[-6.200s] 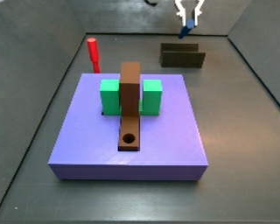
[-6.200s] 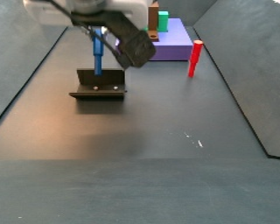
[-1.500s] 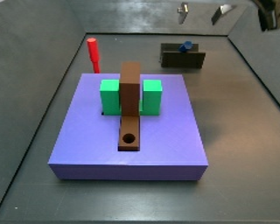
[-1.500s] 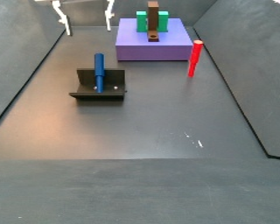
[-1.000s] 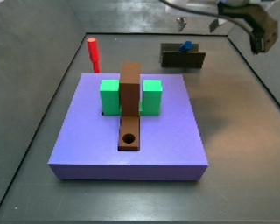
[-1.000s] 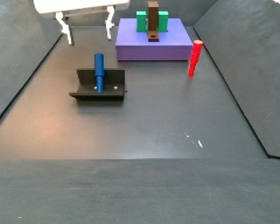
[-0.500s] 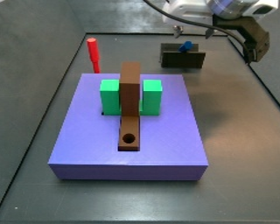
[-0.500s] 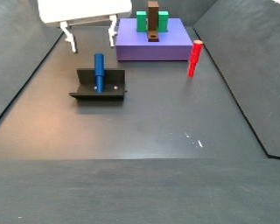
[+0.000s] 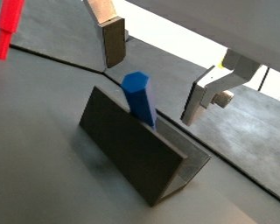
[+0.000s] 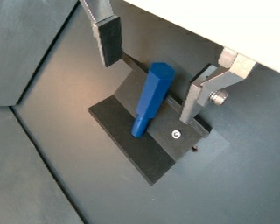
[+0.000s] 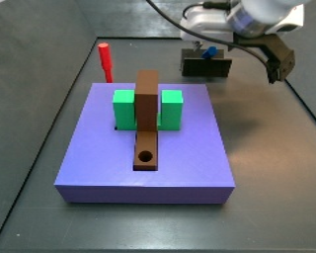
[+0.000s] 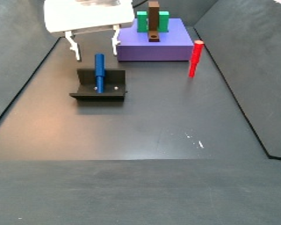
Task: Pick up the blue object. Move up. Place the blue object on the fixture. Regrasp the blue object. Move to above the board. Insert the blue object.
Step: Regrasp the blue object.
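The blue object [image 10: 152, 98], probably light, hard and smooth, leans on the fixture [image 10: 154, 149]; the released end effector [image 10: 157, 61], holding nothing just above, should pinch its top half.

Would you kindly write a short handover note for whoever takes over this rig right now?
Hand: open, empty, poised above the blue object, its fingers on either side of the top.
Blue object: leaning in the fixture, on the floor apart from the board.
Done: pick-up and placing on the fixture.
Left: regrasp, move above the board, insert into the brown bar's hole.
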